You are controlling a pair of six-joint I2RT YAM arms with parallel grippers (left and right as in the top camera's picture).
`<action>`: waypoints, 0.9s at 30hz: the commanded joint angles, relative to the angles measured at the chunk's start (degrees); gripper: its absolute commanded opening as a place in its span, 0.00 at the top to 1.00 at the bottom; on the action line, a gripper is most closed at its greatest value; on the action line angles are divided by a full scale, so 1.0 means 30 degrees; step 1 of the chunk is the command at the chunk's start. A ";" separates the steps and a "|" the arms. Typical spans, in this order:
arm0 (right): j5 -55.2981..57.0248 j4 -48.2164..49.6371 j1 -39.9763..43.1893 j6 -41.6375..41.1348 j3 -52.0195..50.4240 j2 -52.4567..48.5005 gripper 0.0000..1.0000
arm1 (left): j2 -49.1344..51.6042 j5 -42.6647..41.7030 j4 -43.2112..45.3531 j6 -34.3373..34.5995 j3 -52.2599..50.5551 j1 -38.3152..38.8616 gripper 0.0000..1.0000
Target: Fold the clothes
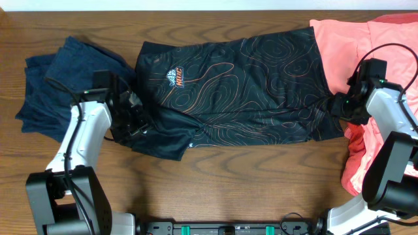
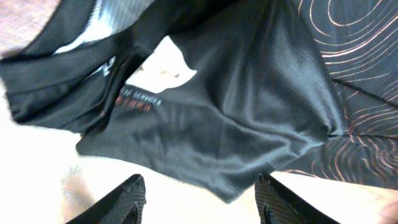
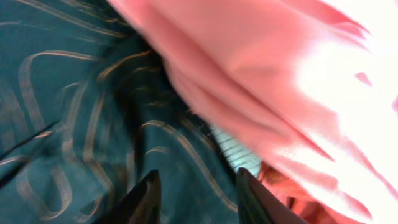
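Wooden table [image 1: 215,189] carries the black T-shirt [image 1: 241,85] lying lengthwise, seemingly mid-fold, with my left gripper [image 2: 202,190] open at its collar end and my right gripper [image 3: 196,186] open at its hem beside the pink shirts [image 1: 346,46], so next I'd grip one end and fold it over.

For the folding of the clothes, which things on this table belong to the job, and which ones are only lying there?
Belong to the job:
- black T-shirt with orange lines, spread across the middle
- salmon-pink shirts, at the right end
- dark navy garment, rumpled at the left end

Only lying about:
- wooden table under it all
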State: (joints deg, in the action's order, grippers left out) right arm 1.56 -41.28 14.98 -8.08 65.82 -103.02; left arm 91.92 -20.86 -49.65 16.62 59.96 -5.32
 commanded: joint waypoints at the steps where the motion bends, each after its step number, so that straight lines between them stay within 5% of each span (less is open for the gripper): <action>1: 0.1027 0.0867 0.0036 -0.0058 -0.1107 -0.0386 0.64 | -0.0168 0.0583 0.1035 -0.0510 -0.1297 0.0335 0.42; 9: 0.0685 0.3286 0.0036 -0.0066 -0.3548 -0.0386 0.67 | -0.0168 -0.0758 0.4153 -0.0306 -0.3920 0.0393 0.42; 14: 0.0699 0.3439 0.0036 -0.0248 -0.4153 -0.0386 0.93 | -0.0168 -0.3483 0.4022 -0.1341 -0.3978 0.0823 0.42; 27: 0.0692 0.3271 0.0109 -0.0299 -0.4233 -0.0386 0.85 | -0.0138 -0.0284 0.4014 -0.3016 -0.4153 0.5916 0.42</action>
State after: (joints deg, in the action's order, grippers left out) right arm 2.39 -30.06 14.98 -8.71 55.75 -102.37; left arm 91.92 -26.87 -37.43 8.93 48.12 9.93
